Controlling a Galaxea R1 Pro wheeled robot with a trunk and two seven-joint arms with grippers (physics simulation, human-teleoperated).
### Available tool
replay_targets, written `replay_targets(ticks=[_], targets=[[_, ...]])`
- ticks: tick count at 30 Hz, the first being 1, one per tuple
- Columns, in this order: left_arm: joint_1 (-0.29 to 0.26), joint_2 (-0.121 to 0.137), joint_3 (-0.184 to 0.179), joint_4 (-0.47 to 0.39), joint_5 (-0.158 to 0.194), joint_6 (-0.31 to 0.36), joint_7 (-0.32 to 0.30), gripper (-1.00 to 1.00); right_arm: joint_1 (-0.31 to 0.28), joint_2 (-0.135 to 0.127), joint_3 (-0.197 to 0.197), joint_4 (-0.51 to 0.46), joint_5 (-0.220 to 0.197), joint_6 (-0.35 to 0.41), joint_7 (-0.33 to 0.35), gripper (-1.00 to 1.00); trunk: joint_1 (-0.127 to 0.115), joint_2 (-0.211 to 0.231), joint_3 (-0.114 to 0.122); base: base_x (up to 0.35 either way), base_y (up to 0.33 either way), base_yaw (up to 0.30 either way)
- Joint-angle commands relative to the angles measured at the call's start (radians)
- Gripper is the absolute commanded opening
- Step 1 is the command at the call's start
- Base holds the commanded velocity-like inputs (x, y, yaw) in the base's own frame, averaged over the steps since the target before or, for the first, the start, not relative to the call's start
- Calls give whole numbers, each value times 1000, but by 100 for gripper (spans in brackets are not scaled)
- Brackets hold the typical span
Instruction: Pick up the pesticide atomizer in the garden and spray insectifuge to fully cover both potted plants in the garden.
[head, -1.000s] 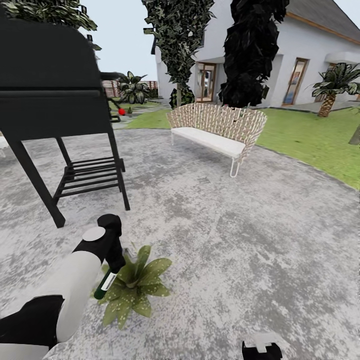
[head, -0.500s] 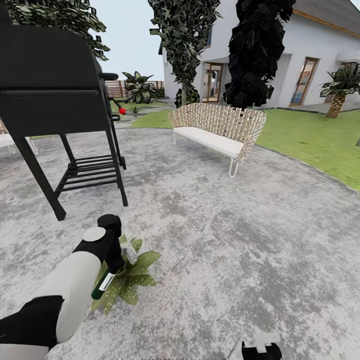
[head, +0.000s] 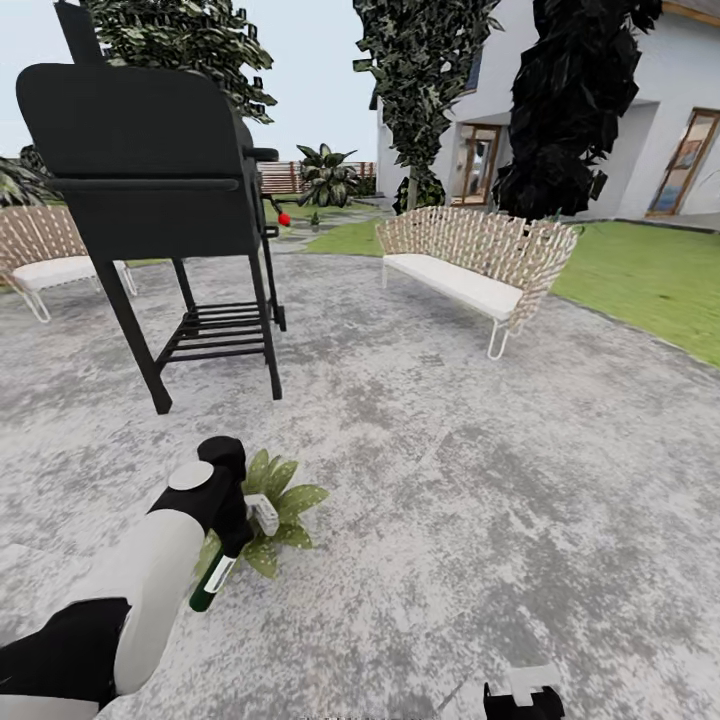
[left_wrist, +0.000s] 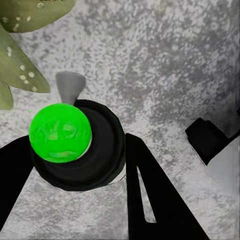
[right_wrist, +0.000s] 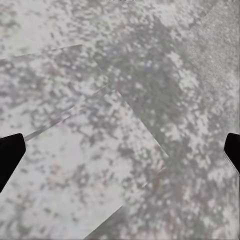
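One potted plant (head: 278, 500), a low rosette of pointed speckled green leaves, sits on the grey patio (head: 450, 480) of the garden. My left gripper (head: 232, 535) hangs just at its near left side, shut on the pesticide atomizer (head: 212, 583), a dark green bottle with a black spray head beside the leaves. In the left wrist view the atomizer's bright green end (left_wrist: 61, 132) sits between the black fingers (left_wrist: 150, 195), with leaves (left_wrist: 20, 70) close by. My right gripper (head: 522, 695) is low at the near edge, and in the right wrist view it (right_wrist: 120, 150) is open over bare paving.
A black grill (head: 150, 180) on legs stands left of centre behind the plant. A wicker bench (head: 470, 265) is at mid-right and another (head: 45, 255) at the far left. Lawn (head: 650, 280), tall trees and a white house lie beyond.
The whole head view has swung left, bringing the grill and a second bench into fuller view. The plant now sits slightly farther up beside my left gripper, which still holds the atomizer.
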Motion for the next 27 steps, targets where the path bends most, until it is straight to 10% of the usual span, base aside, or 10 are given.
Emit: replay_targets(ticks=[1, 8, 16, 20, 27], targets=[[3, -4, 7, 0, 4, 11, -8, -100, 0, 0, -8, 1, 11, -3, -2, 100, 0, 0, -1, -101, -270, 276], [129, -10, 7, 3, 244, -21, 84, -100, 0, -1, -8, 1, 11, -3, -2, 100, 0, 0, -1, -100, -270, 276], [325, 22, 22, 8, 594, -454, 370, -100, 0, 1, -6, 0, 14, -4, 6, 100, 0, 0, -1, -30, -205, 219], [399, 39, 25, 36, 640, -682, 463, -100, 0, -2, 11, -7, 19, -4, 8, 100, 0, 0, -1, -1, -17, 20], [410, 42, 28, 121, 720, -792, 477, -100, -1, -5, 284, -204, 211, -2, 100, 100, 0, 0, -1, 0, -1, 1]])
